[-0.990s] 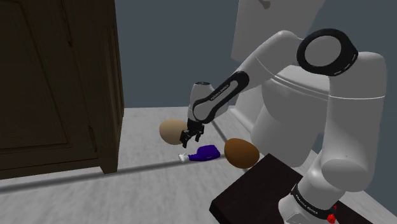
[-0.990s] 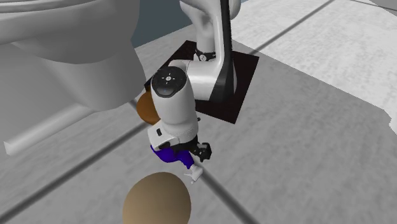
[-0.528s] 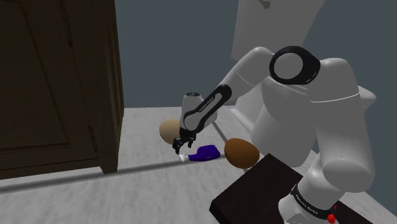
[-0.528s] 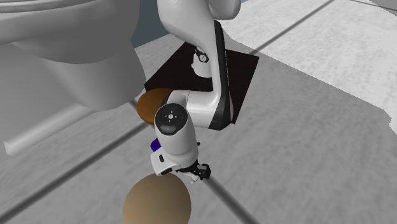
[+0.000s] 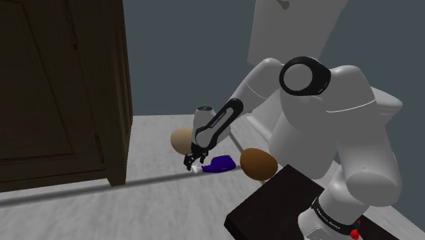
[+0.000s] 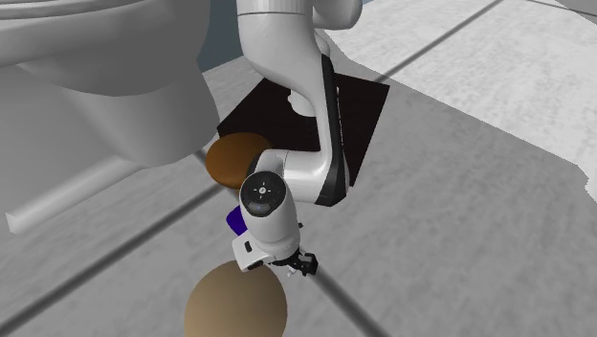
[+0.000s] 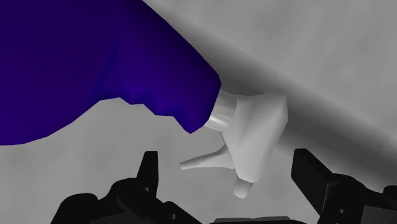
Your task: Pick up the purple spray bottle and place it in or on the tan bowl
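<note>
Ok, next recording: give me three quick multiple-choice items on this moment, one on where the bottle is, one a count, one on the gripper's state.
1. The purple spray bottle lies:
A. lifted off the floor
B. on the floor between the tan bowl and the brown bowl
C. inside the tan bowl

2. Bowls on the floor:
A. one
B. three
C. two

3. The gripper has its fingers:
A. open, either side of the white spray head
B. shut on the bottle's body
C. shut on nothing

Answers:
1 B: the shoulder view shows it lying on its side between the two bowls.
2 C: one tan, one brown.
3 A: the wrist view shows the fingers apart with the head between them, untouched.
</note>
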Motion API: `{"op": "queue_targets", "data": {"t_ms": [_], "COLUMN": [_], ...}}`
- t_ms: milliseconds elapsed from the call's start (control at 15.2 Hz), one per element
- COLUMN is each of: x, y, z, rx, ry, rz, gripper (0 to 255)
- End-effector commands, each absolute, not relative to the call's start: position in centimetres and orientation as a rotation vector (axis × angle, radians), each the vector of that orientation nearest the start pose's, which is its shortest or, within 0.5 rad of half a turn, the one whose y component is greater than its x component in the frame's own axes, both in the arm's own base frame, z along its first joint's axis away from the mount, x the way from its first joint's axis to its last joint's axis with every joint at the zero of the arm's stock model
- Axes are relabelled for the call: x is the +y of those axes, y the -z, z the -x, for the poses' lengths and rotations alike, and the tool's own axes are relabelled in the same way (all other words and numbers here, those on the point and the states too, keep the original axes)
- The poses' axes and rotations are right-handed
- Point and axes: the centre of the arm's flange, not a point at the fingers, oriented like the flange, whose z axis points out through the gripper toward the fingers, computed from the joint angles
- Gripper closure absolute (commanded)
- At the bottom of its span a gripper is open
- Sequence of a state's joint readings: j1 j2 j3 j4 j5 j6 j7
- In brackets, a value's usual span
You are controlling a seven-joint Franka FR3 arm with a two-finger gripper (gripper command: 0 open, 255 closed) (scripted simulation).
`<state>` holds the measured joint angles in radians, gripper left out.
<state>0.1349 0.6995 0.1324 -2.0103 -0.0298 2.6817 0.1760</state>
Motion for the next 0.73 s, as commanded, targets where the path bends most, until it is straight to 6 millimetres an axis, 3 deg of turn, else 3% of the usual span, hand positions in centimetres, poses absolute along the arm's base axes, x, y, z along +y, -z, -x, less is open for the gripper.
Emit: {"op": "queue_targets", "data": {"t_ms": [0,264,330,660], "x": [15.80,15.80,15.80,15.80], "y": [-10.04,-10.05,-10.05,-10.05], "z": [-56.71,-56.71,-56.71,-56.71], "rx": [-0.136,-0.136,-0.136,-0.136], "ry": [-0.056,-0.056,-0.056,-0.056], "rz": [3.072,3.072,3.072,3.072], "gripper": [0,0,255,255]}}
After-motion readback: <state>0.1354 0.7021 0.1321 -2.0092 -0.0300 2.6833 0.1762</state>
